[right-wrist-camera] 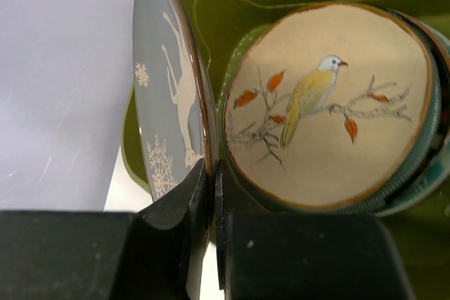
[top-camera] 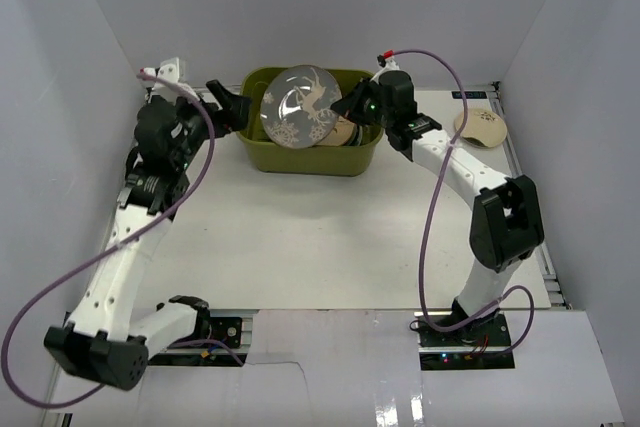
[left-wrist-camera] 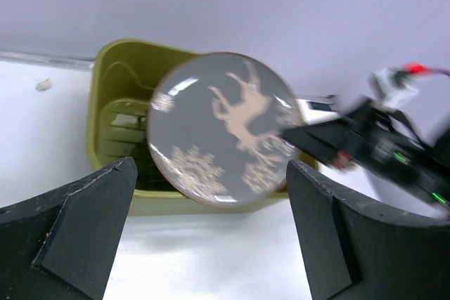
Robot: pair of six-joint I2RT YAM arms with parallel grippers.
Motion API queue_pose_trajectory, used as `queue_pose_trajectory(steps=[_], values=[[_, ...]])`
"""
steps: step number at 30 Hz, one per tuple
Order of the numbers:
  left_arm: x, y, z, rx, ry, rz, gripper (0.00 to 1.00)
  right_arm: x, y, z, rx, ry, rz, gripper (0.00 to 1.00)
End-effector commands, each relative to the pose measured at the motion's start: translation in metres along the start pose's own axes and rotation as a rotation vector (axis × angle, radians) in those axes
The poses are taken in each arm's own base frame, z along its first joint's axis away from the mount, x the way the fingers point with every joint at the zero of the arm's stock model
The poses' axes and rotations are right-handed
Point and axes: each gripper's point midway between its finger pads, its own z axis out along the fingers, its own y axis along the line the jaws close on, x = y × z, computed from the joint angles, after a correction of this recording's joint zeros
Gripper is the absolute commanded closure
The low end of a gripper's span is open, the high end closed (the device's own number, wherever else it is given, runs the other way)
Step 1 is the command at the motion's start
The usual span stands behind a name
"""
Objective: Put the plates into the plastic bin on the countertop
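Pinched at its rim by the right gripper point(right-wrist-camera: 211, 180), the grey deer plate point(top-camera: 300, 107) is held tilted over the olive-green bin point(top-camera: 305, 160) at the countertop's far edge. It should be lowered into the bin on its edge before release. The left gripper point(top-camera: 232, 105) is spread, empty.

Count by kind.

Arms: 2, namely left arm point(top-camera: 118, 247) and right arm point(top-camera: 505, 222).

Grippers: 2, namely left gripper point(top-camera: 228, 104) and right gripper point(top-camera: 350, 105).

Purple cables: 2, one per arm, namely left cable point(top-camera: 20, 319) and right cable point(top-camera: 422, 267).

Bins: 1, the bin point(top-camera: 310, 159).

Plates: at least 5.
- Seen whole or nearly whole: 3, namely deer plate point(top-camera: 300, 107), bird plate point(right-wrist-camera: 327, 103) and small cream plate point(top-camera: 481, 127).
- Seen by edge only, under the bird plate: a teal rim point(right-wrist-camera: 420, 161) and a dark rim point(right-wrist-camera: 441, 61), so at least 2 more. The full number in that stack cannot be told.
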Motion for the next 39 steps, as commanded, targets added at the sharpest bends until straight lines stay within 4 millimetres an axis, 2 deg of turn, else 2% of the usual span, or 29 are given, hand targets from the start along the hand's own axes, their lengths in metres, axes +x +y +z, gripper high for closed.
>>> queue_pose_trajectory(steps=[1,2,3,4,6,7,8,9,11,12,13,16,17,18,19,21,22,23,25,27,30,31,32,34,35,37,38,39], values=[[0.031,-0.014,-0.030,0.117,0.067,-0.017,0.02,-0.063,0.046,0.013,-0.126,-0.187,-0.043,0.92],[0.030,-0.021,-0.045,0.161,0.057,-0.013,0.02,-0.070,0.051,0.017,-0.133,-0.190,-0.045,0.92],[0.047,-0.016,-0.049,0.166,0.087,-0.011,0.02,-0.069,0.049,0.023,-0.128,-0.180,-0.043,0.92],[0.048,-0.019,-0.061,0.184,0.082,-0.008,0.02,-0.057,0.036,0.037,-0.095,-0.143,-0.039,0.92],[0.061,-0.016,-0.070,0.190,0.113,-0.011,0.02,-0.058,0.029,0.043,-0.076,-0.146,-0.036,0.92],[0.077,-0.011,-0.074,0.186,0.152,-0.013,0.02,-0.055,0.021,0.047,-0.059,-0.141,-0.027,0.92],[0.078,-0.013,-0.084,0.202,0.145,-0.009,0.02,-0.054,0.018,0.049,-0.059,-0.139,-0.016,0.92],[0.091,-0.012,-0.090,0.217,0.185,-0.003,0.02,-0.054,0.009,0.050,-0.045,-0.136,-0.007,0.92],[0.100,-0.015,-0.102,0.250,0.205,0.005,0.02,-0.052,0.001,0.052,-0.030,-0.130,0.001,0.92],[0.101,-0.019,-0.112,0.276,0.199,0.011,0.02,-0.054,-0.005,0.051,-0.018,-0.131,0.001,0.92],[0.114,-0.024,-0.119,0.312,0.242,0.012,0.02,-0.051,-0.011,0.051,-0.001,-0.128,0.001,0.92],[0.125,-0.035,-0.140,0.400,0.265,0.020,0.02,-0.047,-0.028,0.048,0.047,-0.124,0.003,0.92],[0.134,-0.036,-0.143,0.414,0.285,0.018,0.02,-0.048,-0.031,0.047,0.056,-0.126,-0.001,0.87],[0.135,-0.037,-0.148,0.429,0.278,0.022,0.02,-0.041,-0.038,0.048,0.079,-0.099,-0.006,0.78],[0.137,-0.038,-0.151,0.439,0.280,0.025,0.02,-0.038,-0.043,0.048,0.103,-0.083,-0.030,0.51],[0.146,-0.034,-0.151,0.431,0.291,0.027,0.02,-0.035,-0.049,0.047,0.140,-0.052,-0.055,0.32],[0.149,-0.034,-0.153,0.430,0.288,0.033,0.02,-0.032,-0.054,0.044,0.170,-0.035,-0.091,0.18],[0.151,-0.029,-0.151,0.401,0.283,0.033,0.02,-0.037,-0.053,0.042,0.178,-0.035,-0.109,0.13],[0.161,-0.023,-0.153,0.382,0.294,0.037,0.02,-0.045,-0.065,0.032,0.260,-0.045,-0.168,0.04],[0.164,-0.019,-0.152,0.350,0.284,0.024,0.02,-0.062,-0.064,0.019,0.302,-0.075,-0.207,0.03],[0.158,-0.022,-0.157,0.368,0.255,0.039,0.02,-0.080,-0.093,-0.014,0.430,-0.126,-0.240,0.02],[0.158,-0.023,-0.158,0.370,0.255,0.039,0.02,-0.087,-0.107,-0.025,0.482,-0.159,-0.230,0.07],[0.157,-0.024,-0.160,0.373,0.247,0.037,0.02,-0.110,-0.124,-0.049,0.522,-0.223,-0.175,0.10],[0.158,-0.027,-0.163,0.390,0.247,0.037,0.02,-0.098,-0.174,-0.071,0.601,-0.232,-0.085,0.23],[0.157,-0.026,-0.164,0.385,0.240,0.038,0.02,-0.105,-0.210,-0.095,0.662,-0.301,-0.005,0.32],[0.157,-0.028,-0.165,0.389,0.235,0.041,0.02,-0.116,-0.255,-0.126,0.769,-0.377,0.062,0.37],[0.156,-0.028,-0.167,0.391,0.231,0.042,0.02,-0.118,-0.270,-0.137,0.818,-0.414,0.092,0.40],[0.156,-0.028,-0.167,0.391,0.229,0.041,0.02,-0.112,-0.293,-0.150,0.904,-0.435,0.108,0.46]])
